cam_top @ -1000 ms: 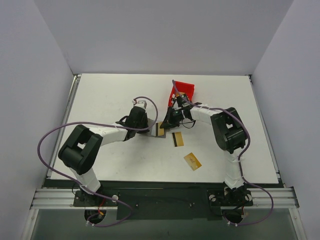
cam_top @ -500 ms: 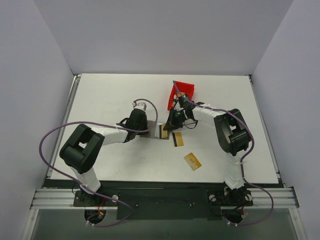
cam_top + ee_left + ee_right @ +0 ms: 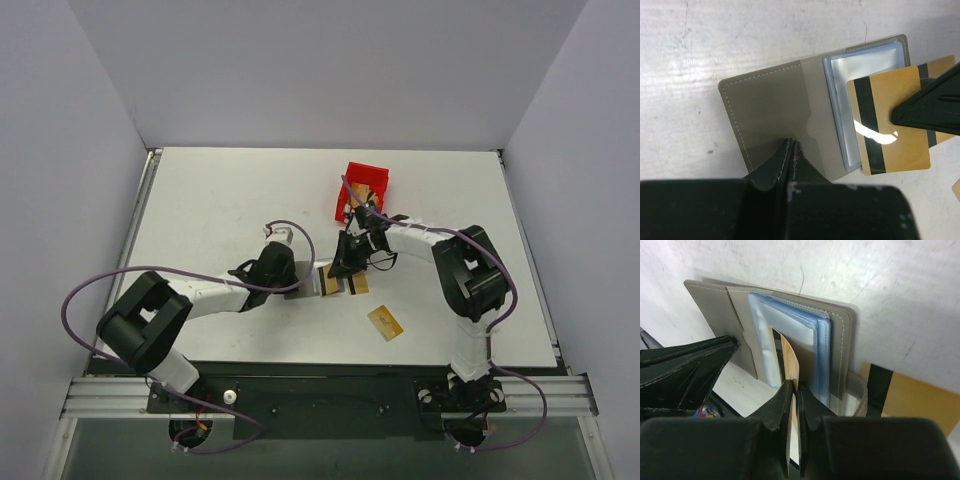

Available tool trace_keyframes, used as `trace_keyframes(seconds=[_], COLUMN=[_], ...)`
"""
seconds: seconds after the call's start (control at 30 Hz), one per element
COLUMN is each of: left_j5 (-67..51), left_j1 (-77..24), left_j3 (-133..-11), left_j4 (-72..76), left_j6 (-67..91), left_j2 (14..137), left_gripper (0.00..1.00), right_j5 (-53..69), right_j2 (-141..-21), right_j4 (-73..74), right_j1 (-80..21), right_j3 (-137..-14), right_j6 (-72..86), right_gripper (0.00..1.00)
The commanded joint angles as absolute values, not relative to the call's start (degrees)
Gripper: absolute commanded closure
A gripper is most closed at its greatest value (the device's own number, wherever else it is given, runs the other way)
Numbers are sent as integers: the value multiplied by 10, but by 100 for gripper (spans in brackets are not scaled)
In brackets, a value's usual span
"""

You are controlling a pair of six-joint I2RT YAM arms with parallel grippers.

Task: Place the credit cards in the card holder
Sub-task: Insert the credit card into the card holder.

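At mid-frame, the left tool (image 3: 791, 146), tips closed, presses down the limp flap of the spread grey stitched card holder (image 3: 770, 105). The right tool (image 3: 794, 390) pinches one thin gold striped credit card (image 3: 887, 120) by its edge, over the holder; likely stiff and slick, best gripped edgewise.

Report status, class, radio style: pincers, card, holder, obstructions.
Left pincer shut, tips on the open card holder. Right pincer shut on credit card, edge at the clear sleeves. Second card beside holder, third card nearer the bases; neither blocking.
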State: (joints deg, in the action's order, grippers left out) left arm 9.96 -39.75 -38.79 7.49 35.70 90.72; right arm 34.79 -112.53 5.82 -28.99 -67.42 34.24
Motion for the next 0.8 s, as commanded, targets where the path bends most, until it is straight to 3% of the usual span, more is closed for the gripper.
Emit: trace_keyframes(seconds=[0.0,0.2,0.77], left_j5=[107,128,60], left_j1=[-411,-410,-411], left_j3=[-370,-423,-463], left_j4=[-23,-18,55], left_j6=[386,360,333], left_j2=[874,855,969], left_gripper=[100,100,100], right_j5=[304,316,335], right_j2=[-1110,-1098,-1032], right_j4=[115,111,79], right_j1=[-312,-322,-319], right_j3=[-641,-642,-641], right_j6=[328,338,359], right_gripper=[100,100,100])
